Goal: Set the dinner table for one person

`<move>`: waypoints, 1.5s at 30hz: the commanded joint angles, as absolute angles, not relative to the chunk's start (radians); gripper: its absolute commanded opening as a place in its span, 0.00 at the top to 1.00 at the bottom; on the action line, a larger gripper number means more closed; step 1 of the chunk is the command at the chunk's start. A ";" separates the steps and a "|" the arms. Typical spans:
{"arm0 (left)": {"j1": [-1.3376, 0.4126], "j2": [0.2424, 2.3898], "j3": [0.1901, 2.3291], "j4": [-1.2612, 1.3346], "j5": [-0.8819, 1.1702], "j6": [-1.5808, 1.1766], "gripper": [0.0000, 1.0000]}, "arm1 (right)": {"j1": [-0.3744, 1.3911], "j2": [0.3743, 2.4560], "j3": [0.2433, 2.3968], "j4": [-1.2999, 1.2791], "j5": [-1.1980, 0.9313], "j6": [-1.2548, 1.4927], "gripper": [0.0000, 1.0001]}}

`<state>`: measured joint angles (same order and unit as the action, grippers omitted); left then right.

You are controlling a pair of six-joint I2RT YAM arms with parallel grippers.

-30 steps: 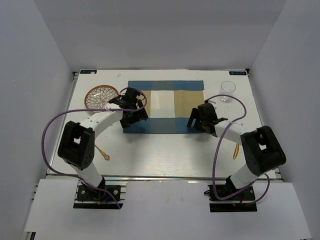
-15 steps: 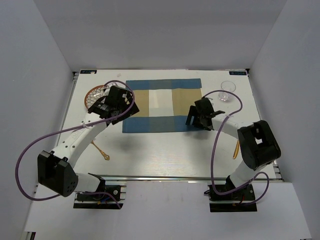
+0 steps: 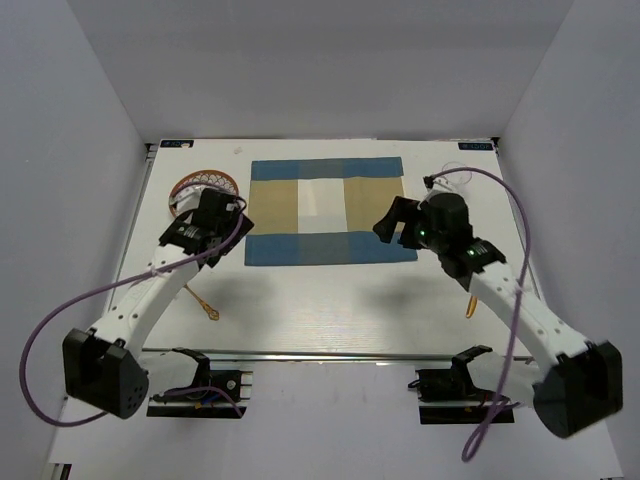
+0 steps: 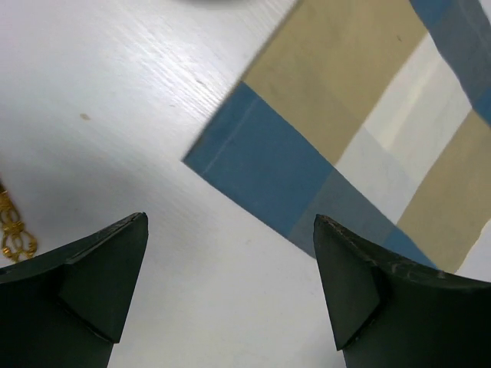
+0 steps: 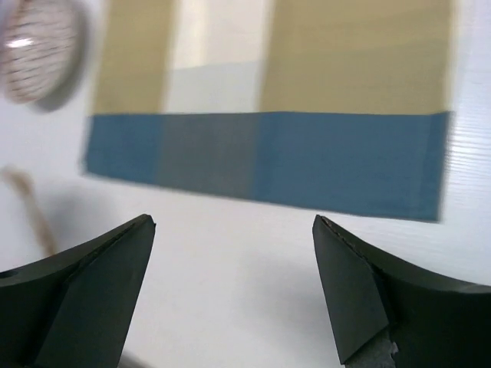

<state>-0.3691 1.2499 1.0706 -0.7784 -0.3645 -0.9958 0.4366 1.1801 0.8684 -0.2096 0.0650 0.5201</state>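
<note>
Right wrist view blurred; plate cut off; right tool agape.

The large white rectangular dinner table had a smooth, faintly grained, softly glossy top with metal rail edges. The blue-and-tan checked cloth placemat looked matt and woven. The black fingers of the left gripper looked matt plastic.

One placemat, one plate, two gold utensils
</note>
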 commanded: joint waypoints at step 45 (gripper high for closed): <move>0.199 1.532 0.912 -0.097 -0.045 -1.243 1.00 | 0.440 0.322 0.684 -0.483 -0.747 0.405 0.11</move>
